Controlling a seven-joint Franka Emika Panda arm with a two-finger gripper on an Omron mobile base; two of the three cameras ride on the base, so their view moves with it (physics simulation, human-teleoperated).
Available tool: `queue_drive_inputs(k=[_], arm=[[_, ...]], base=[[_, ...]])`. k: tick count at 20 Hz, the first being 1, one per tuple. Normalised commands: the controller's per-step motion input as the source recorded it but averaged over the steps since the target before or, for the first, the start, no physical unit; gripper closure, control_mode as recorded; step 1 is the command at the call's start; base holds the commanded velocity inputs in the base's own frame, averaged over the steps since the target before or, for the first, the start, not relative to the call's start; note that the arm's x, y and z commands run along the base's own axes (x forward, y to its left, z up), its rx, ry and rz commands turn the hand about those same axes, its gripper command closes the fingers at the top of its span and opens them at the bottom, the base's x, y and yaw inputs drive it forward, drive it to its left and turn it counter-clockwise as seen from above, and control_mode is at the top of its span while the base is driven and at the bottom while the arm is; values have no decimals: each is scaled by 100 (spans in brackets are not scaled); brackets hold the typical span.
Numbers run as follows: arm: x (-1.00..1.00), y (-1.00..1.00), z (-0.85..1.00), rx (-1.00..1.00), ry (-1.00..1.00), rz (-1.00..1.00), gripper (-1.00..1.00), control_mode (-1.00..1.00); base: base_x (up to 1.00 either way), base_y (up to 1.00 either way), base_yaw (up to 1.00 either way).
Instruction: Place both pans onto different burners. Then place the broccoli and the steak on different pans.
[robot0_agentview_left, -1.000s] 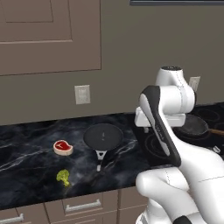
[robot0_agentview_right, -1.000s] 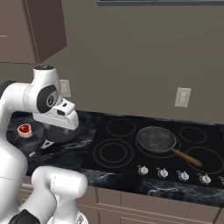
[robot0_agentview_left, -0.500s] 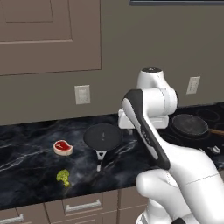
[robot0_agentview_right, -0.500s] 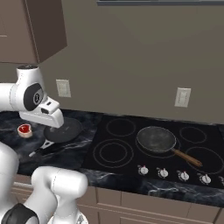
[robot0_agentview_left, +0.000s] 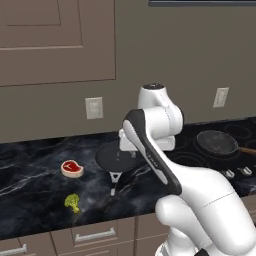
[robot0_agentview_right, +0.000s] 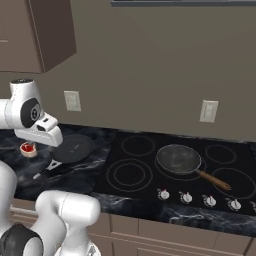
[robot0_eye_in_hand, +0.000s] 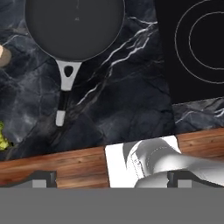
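Note:
The plain black pan (robot0_agentview_left: 117, 159) lies on the marble counter left of the cooktop, its handle (robot0_eye_in_hand: 65, 92) pointing at the counter's front edge. My gripper (robot0_agentview_right: 50, 142) hovers above the counter in front of the pan, to the right of its handle, open and holding nothing; in the hand view the gripper (robot0_eye_in_hand: 111, 180) shows widely spread tips, with the black pan (robot0_eye_in_hand: 74, 26) at the top. The speckled pan (robot0_agentview_right: 178, 159) with its wooden handle (robot0_agentview_right: 214, 180) sits on a rear middle burner. The steak (robot0_agentview_left: 71, 168) lies left of the black pan. The broccoli (robot0_agentview_left: 72, 202) is nearer the counter's front edge.
The glossy cooktop has a bare front-left burner (robot0_agentview_right: 131, 175), a rear-left burner (robot0_agentview_right: 138, 145) and more rings to the right (robot0_agentview_right: 235, 182). Silver knobs (robot0_agentview_right: 186, 197) line its front. Wall outlets (robot0_agentview_right: 208, 111) and upper cabinets (robot0_agentview_left: 55, 40) stand behind.
My arm has swung left, away from the cooktop and over the counter in front of the black pan. The speckled pan stays on its burner. Steak and broccoli have not moved.

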Motion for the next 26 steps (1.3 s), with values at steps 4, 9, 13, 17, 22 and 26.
queue_drive_inputs(k=[4, 9, 13, 17, 22, 26], arm=[[16, 33, -22, 0, 0, 0, -100, -100], [17, 18, -23, 0, 0, 0, -100, -100], [12, 0, -24, 0, 0, 0, -100, -100], [10, 2, -20, 0, 0, 0, -100, -100], [20, 16, -29, 0, 0, 0, -100, -100], [27, 24, -31, 0, 0, 0, -100, -100]], base=[[0, 0, 0], [0, 0, 0], [0, 0, 0], [0, 0, 0], [0, 0, 0], [0, 0, 0]])
